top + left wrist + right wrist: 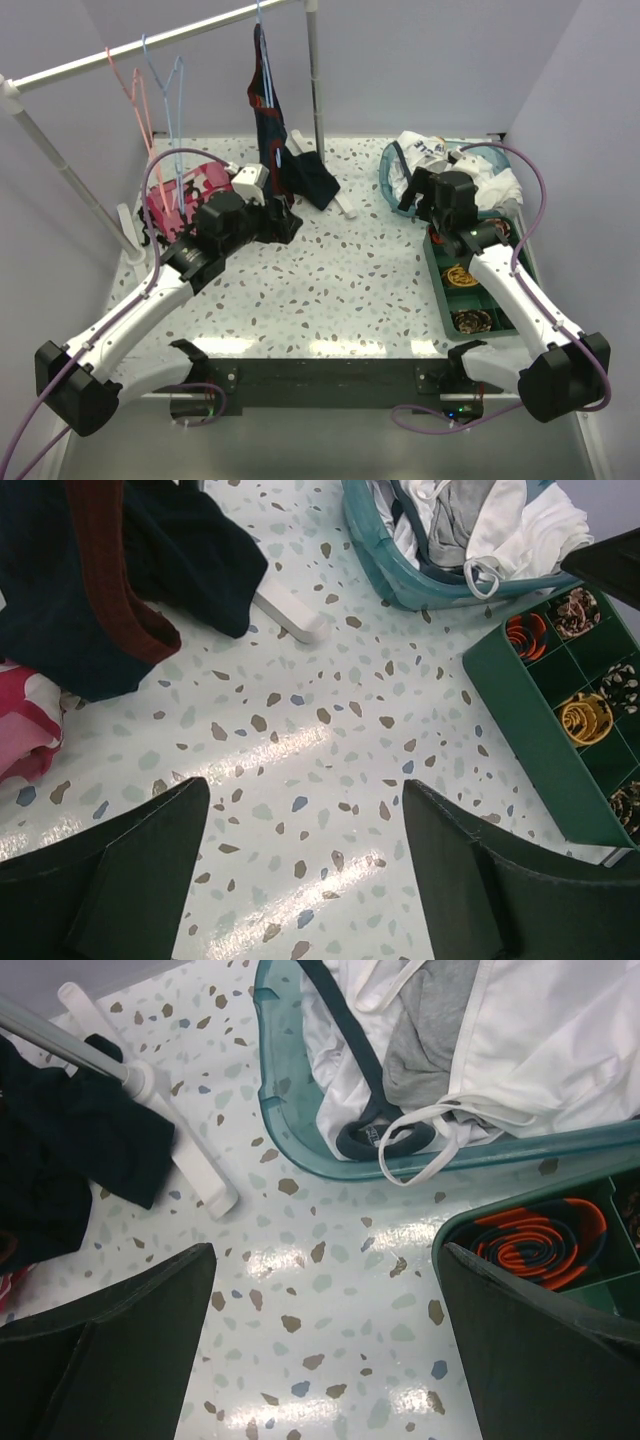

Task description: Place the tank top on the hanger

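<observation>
My right gripper point(322, 1260) and left gripper point(305, 790) stand wide, empty. The small limp white tank top point(545, 1050) lies bundled in the teal plastic basket point(285, 1125) among grey and dark-trimmed clothes point(430, 1050); pinching there, I may lift a wrong garment, or only a strap point(432, 1123).

Right gripper point(323, 1260) jaws wide apart above speckled table point(300, 1360); teal basket point(290, 1150) holds white tank top point(560, 1050), strap drooping over rim; green tray point(470, 1222) adjacent.

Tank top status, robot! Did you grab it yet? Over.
Left gripper and right gripper open, empty. Tank top in teal basket, untouched. Other clothes piled with it. Hanger on rail, bare.
</observation>
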Action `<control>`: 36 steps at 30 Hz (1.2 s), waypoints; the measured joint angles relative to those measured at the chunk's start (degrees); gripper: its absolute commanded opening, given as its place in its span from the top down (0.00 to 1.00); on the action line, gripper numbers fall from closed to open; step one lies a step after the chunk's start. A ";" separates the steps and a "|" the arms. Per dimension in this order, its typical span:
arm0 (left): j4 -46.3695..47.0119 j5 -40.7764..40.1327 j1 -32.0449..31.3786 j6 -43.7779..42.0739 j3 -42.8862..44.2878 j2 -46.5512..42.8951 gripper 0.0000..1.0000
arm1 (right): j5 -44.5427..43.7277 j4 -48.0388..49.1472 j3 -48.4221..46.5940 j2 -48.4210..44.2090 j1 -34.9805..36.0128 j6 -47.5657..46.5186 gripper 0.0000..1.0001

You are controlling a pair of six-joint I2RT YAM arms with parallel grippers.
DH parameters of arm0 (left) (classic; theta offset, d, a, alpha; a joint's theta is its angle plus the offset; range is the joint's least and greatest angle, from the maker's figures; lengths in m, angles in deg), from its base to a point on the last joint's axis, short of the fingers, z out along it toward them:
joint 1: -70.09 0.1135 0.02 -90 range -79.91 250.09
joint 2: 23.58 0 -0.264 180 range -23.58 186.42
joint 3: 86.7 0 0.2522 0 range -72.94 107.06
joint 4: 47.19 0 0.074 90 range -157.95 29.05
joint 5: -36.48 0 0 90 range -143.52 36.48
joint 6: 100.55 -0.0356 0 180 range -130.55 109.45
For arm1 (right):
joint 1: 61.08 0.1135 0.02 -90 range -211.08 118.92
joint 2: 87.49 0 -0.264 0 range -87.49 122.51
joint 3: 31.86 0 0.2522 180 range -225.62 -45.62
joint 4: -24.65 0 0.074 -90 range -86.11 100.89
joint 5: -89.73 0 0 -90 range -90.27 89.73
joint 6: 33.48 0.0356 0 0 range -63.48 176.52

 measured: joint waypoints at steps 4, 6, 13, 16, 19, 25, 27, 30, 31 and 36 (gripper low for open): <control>-0.11 0.79 0.00 0.00 -1.01 0.00 0.16 | 0.00 -0.22 0.00 0.00 0.00 0.11 0.02; -0.11 1.05 0.00 0.00 -1.29 -0.04 0.16 | 0.02 -0.31 0.00 0.00 0.00 0.11 0.02; -0.09 1.11 0.00 0.02 -1.42 -0.20 0.16 | 0.04 -0.33 0.00 0.02 0.00 0.11 0.02; 0.00 0.98 0.00 0.04 -1.97 -0.44 0.15 | 0.07 -0.33 0.00 0.07 0.00 0.11 0.02; -0.07 0.09 0.00 0.15 -3.23 -0.85 0.15 | 0.04 -0.28 0.00 0.09 0.00 0.11 0.02; -0.33 -0.66 0.00 1.14 -4.66 -0.90 0.15 | -0.02 0.04 0.00 1.62 0.00 0.09 0.03; -0.33 -0.70 0.00 1.40 -4.68 -0.90 0.16 | -0.63 0.04 -0.37 4.02 0.00 -0.02 0.04; -0.33 -0.66 0.00 1.55 -4.68 -0.87 0.16 | -3.21 -1.07 -4.90 11.13 -0.13 -0.68 0.05; -0.35 -0.63 0.00 1.53 -4.68 -0.87 0.16 | -4.20 -1.18 -7.04 13.88 -0.26 -0.98 0.06; -0.83 -0.39 0.00 1.55 -4.68 -0.81 0.16 | -9.66 -1.20 -19.32 27.58 -2.93 -3.17 0.10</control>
